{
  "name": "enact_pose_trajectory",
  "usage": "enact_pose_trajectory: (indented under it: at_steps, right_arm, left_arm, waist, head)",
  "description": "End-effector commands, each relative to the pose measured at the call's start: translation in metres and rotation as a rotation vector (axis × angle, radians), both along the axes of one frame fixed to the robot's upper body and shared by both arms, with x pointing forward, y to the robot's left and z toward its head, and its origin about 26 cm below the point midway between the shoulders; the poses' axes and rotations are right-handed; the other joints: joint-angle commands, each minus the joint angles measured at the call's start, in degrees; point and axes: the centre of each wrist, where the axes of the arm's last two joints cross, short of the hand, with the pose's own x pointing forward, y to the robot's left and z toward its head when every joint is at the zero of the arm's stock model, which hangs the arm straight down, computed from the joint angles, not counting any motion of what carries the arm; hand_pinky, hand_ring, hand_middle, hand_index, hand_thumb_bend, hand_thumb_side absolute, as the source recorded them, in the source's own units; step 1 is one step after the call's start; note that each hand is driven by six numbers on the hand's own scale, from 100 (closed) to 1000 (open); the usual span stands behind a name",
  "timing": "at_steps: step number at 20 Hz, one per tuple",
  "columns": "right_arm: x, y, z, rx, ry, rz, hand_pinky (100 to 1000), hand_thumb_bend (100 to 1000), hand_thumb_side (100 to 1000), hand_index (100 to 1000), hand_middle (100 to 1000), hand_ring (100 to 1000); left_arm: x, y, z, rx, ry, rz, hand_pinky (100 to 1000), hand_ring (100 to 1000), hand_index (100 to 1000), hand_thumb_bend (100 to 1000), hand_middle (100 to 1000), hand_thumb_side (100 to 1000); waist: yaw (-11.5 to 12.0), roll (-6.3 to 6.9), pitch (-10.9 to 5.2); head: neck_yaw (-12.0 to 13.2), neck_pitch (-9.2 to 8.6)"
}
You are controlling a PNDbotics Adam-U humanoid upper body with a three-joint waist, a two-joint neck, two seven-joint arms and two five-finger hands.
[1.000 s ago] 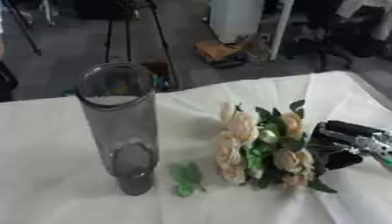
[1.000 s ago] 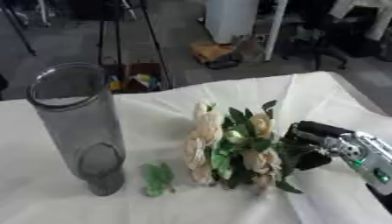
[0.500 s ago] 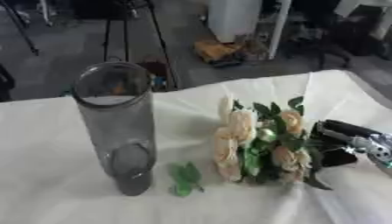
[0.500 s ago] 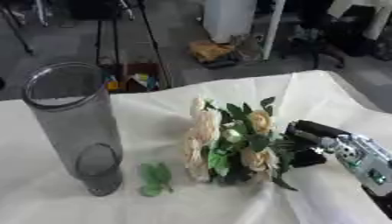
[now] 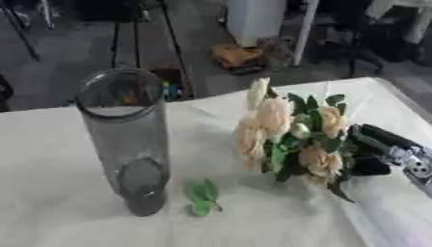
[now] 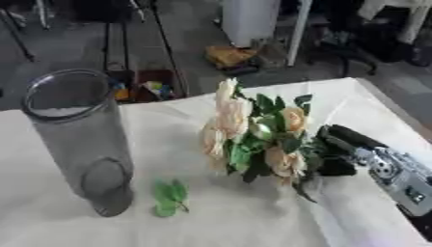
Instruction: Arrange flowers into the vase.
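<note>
The right hand (image 6: 342, 152) comes in from the right edge with its dark fingers curled round the stems of the bouquet (image 6: 253, 135). The cream and peach blooms with green leaves are raised off the white-covered worktop (image 5: 50, 193) and point up and to the left. We judge the step in hand to be the carry of the bouquet toward the vase (image 5: 127, 140), a tall clear cylinder standing upright near the left of the worktop, well apart from the flowers. The left hand shows in neither view.

To do this step well, we would turn the bunch so that the stem ends, now hidden behind the hand and leaves, point downward before they reach the vase rim. We would also bring them over the middle of the open mouth instead of against its wall, since a tall narrow vase is likely to tip if it is pushed from the side. The blooms spread wider than the stems, so lowering should be straight and slow.

A loose green leaf sprig (image 5: 201, 195) lies on the worktop just beside the vase's base, and we would pass above it.

The right forearm lies low across the right edge of the worktop, with the wrist's silver housing nearest the camera and the fingers directed toward the centre.
</note>
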Motion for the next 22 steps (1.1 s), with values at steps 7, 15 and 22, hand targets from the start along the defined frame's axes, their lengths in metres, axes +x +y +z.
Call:
enact_pose_trajectory:
  at_steps: [7,15,22]
  right_arm:
    - [-0.01,-0.004,0.032,0.04,-0.113,0.014,146,188,402,102,100,100]
    - [-0.016,0.009,0.054,0.18,-0.254,0.038,100,173,440,100,100,100]
    - [-0.025,0.028,0.08,0.313,-0.363,0.039,100,166,415,100,100,100]
  left_arm:
    - [-0.003,0.0,0.005,0.006,-0.017,-0.004,708,788,930,100,868,1000]
    - [-0.003,0.001,0.005,0.006,-0.016,0.0,707,788,931,100,867,1000]
    - [-0.003,0.002,0.004,0.006,-0.013,0.003,706,787,930,100,866,1000]
  waist:
    - [-0.51,-0.67,-1.92]
    - [-0.67,-0.89,-2.25]
    - [-0.81,-1.11,-2.69]
  head:
    - [0.2,-0.04]
    - [0.47,0.31]
    - [1.18,0.76]
